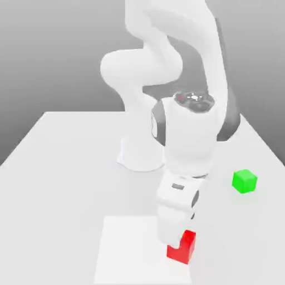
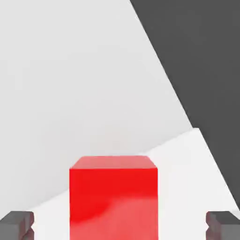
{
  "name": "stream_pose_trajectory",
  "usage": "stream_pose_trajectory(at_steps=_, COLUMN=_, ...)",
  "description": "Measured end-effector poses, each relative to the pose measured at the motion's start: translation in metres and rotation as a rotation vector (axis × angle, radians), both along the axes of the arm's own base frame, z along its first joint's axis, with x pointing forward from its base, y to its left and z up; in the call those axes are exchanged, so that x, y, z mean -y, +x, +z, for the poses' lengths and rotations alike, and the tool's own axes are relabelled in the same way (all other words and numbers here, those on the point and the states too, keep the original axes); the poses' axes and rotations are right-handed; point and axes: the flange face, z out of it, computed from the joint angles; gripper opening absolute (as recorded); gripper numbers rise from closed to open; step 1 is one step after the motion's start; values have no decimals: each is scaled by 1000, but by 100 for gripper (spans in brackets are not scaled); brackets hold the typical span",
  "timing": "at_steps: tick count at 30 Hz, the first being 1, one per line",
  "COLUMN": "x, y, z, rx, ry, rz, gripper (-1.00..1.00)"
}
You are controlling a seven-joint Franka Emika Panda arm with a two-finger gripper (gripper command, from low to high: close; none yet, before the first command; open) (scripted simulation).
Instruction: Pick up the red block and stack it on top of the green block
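The red block (image 1: 183, 249) rests on the white table near the front, partly covered by the hand. My gripper (image 1: 176, 236) is lowered over it. In the hand view the red block (image 2: 114, 197) sits between my two dark fingertips (image 2: 16, 224), which stand well clear of its sides with a gap on each. The gripper (image 2: 120, 226) is open and holds nothing. The green block (image 1: 244, 181) sits by itself on the table, farther back and toward the exterior view's right, apart from the arm.
A brighter white square patch (image 1: 133, 250) marks the table under and beside the red block. The arm's base (image 1: 142, 156) stands at the middle back. The table's edge (image 2: 164, 79) meets dark floor in the hand view.
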Motion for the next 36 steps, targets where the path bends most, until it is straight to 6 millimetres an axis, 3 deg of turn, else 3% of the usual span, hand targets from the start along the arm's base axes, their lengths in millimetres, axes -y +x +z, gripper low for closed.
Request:
stream_pose_trajectory(at_steps=1, x=0, y=-1, z=-10, rx=-1, ry=0, rz=0, gripper=-100)
stream_pose_trajectory(at_steps=8, x=0, y=-1, z=-11, rx=-3, ry=0, rz=0, gripper=-100)
stream_pose_trajectory(at_steps=13, x=0, y=-1, z=38, rx=-2, ry=1, rz=1, gripper=-100)
stream_pose_trajectory(at_steps=14, x=-9, y=-5, z=46, rx=-4, ry=5, rz=28, gripper=-100)
stream_pose_trajectory(at_steps=16, x=-62, y=-32, z=56, rx=-10, ry=20, rz=202, gripper=-100)
stream_pose_trajectory(at_steps=19, x=-138, y=-89, z=66, rx=-17, ry=35, rz=492, gripper=-100)
stream_pose_trajectory(at_steps=22, x=-181, y=-146, z=75, rx=-19, ry=37, rz=738, gripper=-100)
stream_pose_trajectory(at_steps=27, x=-223, y=-247, z=86, rx=-9, ry=10, rz=1144, gripper=-100)
stream_pose_trajectory(at_steps=28, x=-226, y=-257, z=82, rx=-6, ry=4, rz=1187, gripper=-100)
stream_pose_trajectory(at_steps=34, x=-228, y=-266, z=33, rx=-3, ry=-3, rz=1225, gripper=-100)
stream_pose_trajectory(at_steps=35, x=-227, y=-266, z=25, rx=-4, ry=-2, rz=1225, gripper=100)
stream_pose_trajectory(at_steps=36, x=-227, y=-266, z=25, rx=-4, ry=-2, rz=1225, gripper=100)
